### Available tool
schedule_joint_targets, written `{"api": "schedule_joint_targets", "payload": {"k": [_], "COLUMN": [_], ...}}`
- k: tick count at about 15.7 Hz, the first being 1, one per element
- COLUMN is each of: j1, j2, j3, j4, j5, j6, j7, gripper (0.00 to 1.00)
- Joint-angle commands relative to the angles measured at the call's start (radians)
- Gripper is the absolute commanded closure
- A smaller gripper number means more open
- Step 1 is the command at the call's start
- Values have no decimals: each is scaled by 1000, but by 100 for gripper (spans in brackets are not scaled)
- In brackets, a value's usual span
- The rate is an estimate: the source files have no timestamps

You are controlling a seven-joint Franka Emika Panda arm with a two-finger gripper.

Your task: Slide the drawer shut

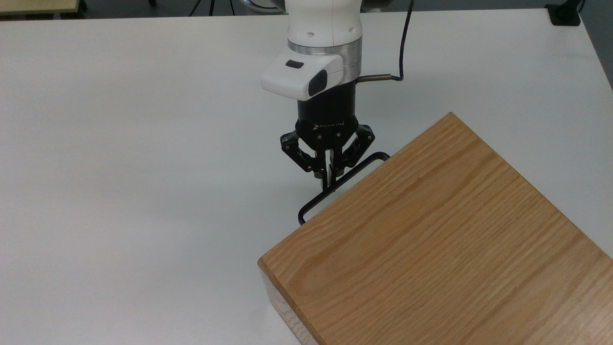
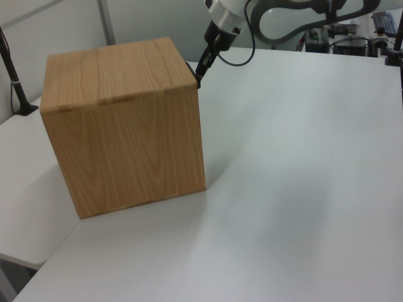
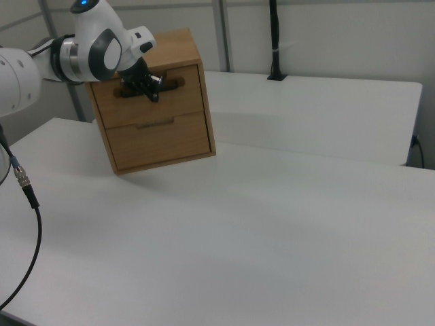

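Observation:
The drawer (image 3: 185, 98) sits pushed flush into the oak cabinet (image 1: 431, 230); its front is the upper panel in the right view. From the top view, its thin black bar handle (image 1: 364, 164) sticks out past the cabinet's edge. My gripper (image 1: 328, 181) points down at the middle of that handle, and a narrow gap shows between the fingers, whose tips stand on either side of the bar. In the left view the gripper (image 2: 198, 77) is at the cabinet's (image 2: 126, 126) upper right corner.
The cabinet stands on a white table (image 1: 143, 143), and a second drawer front (image 3: 160, 139) lies below the upper one. A black cable (image 1: 405, 43) runs from the wrist. Black posts stand at the table's edges (image 3: 274, 41).

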Motion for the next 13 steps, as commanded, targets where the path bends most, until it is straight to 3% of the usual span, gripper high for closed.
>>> {"api": "schedule_joint_targets", "payload": {"k": [1, 3, 5, 6, 8, 9, 10, 13], "j1": [-42, -72, -97, -109, -135, -151, -157, -162], "j2": [-93, -141, -181, -204, -252, -281, -315, -390], "j3": [-5, -5, -5, -5, -5, -5, -3, -5], "j4": [-63, -81, -98, -98, -100, -114, -135, -199], "j5": [-17, -17, -19, -19, -17, -15, -11, -2], "j6": [-145, -276, -362, -412, -520, -566, -589, -621], "j7": [-97, -145, -154, -150, -145, -145, -151, -122], "gripper": [90, 89, 82, 74, 48, 15, 0, 0]}}
